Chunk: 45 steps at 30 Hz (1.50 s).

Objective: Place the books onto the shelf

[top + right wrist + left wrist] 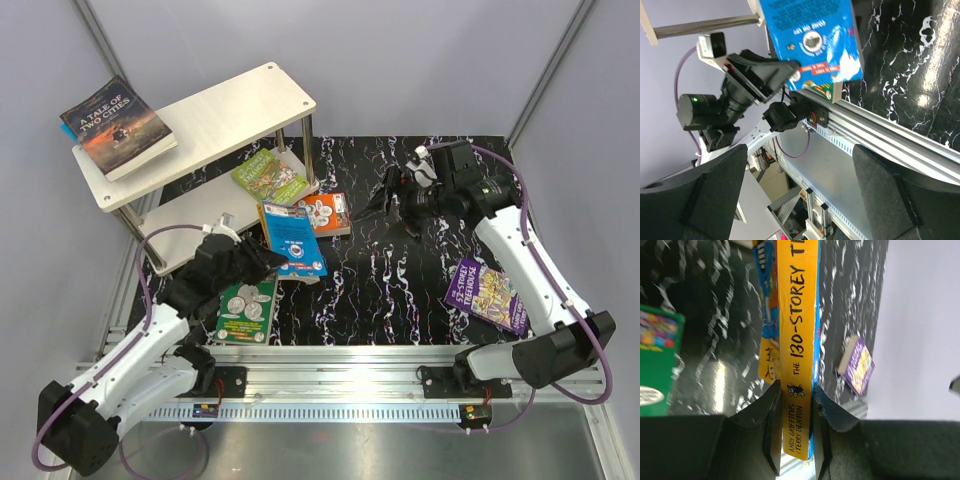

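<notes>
The left tool (262, 262) is clamping the blue book (293, 240) at the near end of its yellow spine, with its jaws pressing flat on both covers. The book's long axis is running straight out from the tool, away from the arm bases, with the cover facing roughly upward. It appears to be hanging clear of the desk (400, 290), above a green book (245, 310) lying there. The shelf (240, 100) is standing far and to the left of this tool, so the left arm is much the nearer one, and the book is pointing into the shelf near its right end rather than past it. I judge the coming move is calling for a leftward swing. The right tool (390, 205) is hovering wide open and empty over mid-desk.
</notes>
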Tool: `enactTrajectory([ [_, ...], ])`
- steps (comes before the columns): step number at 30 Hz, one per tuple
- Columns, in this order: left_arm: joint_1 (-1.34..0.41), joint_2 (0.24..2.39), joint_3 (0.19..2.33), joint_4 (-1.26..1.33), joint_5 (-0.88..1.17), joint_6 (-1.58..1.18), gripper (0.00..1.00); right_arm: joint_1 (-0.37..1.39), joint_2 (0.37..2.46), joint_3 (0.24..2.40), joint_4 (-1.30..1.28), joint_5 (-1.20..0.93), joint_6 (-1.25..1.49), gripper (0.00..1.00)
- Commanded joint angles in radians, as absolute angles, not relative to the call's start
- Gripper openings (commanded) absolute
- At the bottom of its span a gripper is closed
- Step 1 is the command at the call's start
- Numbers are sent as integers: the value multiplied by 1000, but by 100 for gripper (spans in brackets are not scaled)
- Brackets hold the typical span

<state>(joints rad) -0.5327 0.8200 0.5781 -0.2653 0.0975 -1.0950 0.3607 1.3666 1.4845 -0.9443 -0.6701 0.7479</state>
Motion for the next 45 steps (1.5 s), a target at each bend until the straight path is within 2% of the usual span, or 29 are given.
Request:
enactTrajectory([
  [1,-471,822,634,-59,144,-1013,0,359,1353,1439,-996,-667,716,91],
  [7,-350,880,603,184,209,-1028,0,359,1354,1387,-985,-687,707,90],
  [11,-305,902,540,331,155,-1103,0,360,1368,1374,-986,-696,701,88],
  [15,-279,968,424,651,109,-1253,0,371,1390,1367,-982,-703,696,86],
  [21,-232,1211,321,1144,109,-1396,0,396,1431,1382,-979,-706,681,83],
  [27,-181,1562,399,1586,205,-1537,0,410,1465,1394,-983,-703,666,82],
  [30,-176,1638,451,1631,216,-1571,0,411,1479,1408,-992,-696,657,81],
  [37,-160,1678,560,1522,229,-1540,0,411,1511,1419,-983,-693,649,80],
  [45,-144,1703,709,1246,245,-1467,0,411,1543,1433,-973,-696,649,77],
])
